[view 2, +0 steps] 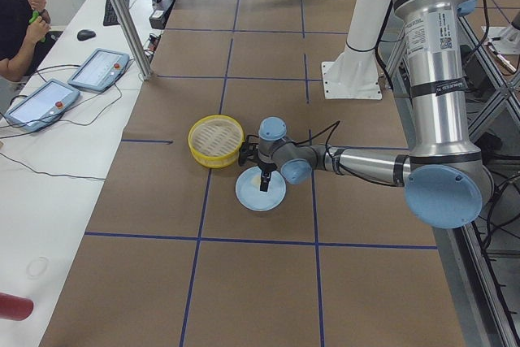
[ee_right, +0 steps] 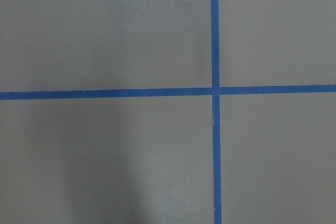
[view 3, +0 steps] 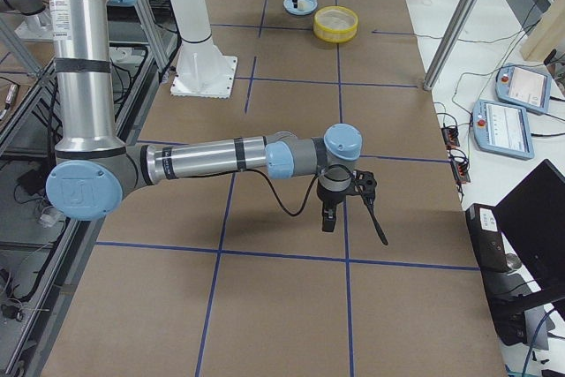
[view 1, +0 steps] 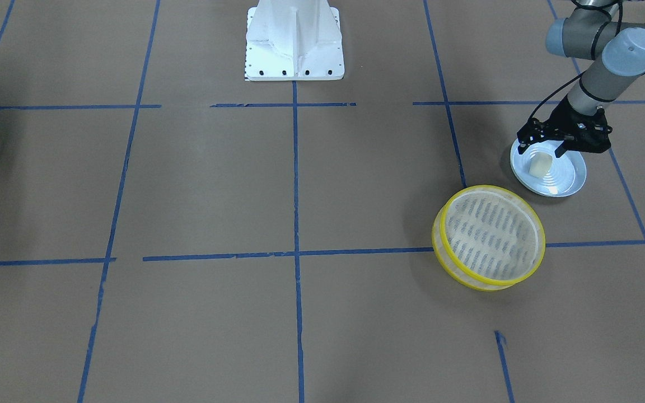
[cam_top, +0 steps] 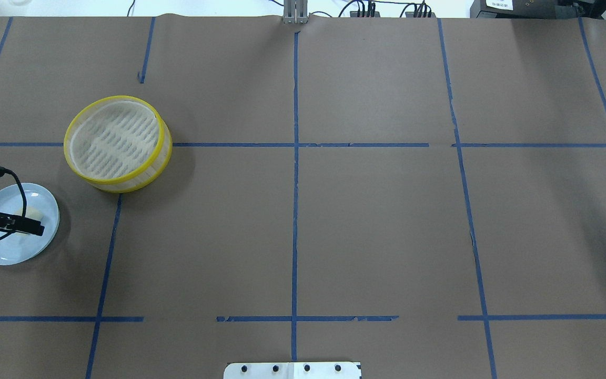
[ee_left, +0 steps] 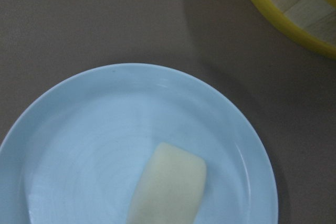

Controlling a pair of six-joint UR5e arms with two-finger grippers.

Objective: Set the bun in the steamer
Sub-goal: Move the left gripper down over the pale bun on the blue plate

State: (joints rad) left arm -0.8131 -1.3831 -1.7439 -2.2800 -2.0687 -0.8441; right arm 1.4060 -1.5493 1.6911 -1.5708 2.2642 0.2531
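Observation:
The bun is a small cream-white block lying on a pale blue plate. My left gripper hangs just over the plate, open, with a finger on either side of the bun and nothing held. In the left wrist view the bun lies low on the plate, and no fingers show. The steamer, a round basket with yellow rims, stands beside the plate and holds nothing. My right gripper hovers over bare table far away; I cannot tell whether it is open or shut.
The white robot base stands at the table's back middle. The table is brown paper with blue tape lines. The right wrist view shows only a tape crossing. Tablets are on a side bench, and a person is beside it.

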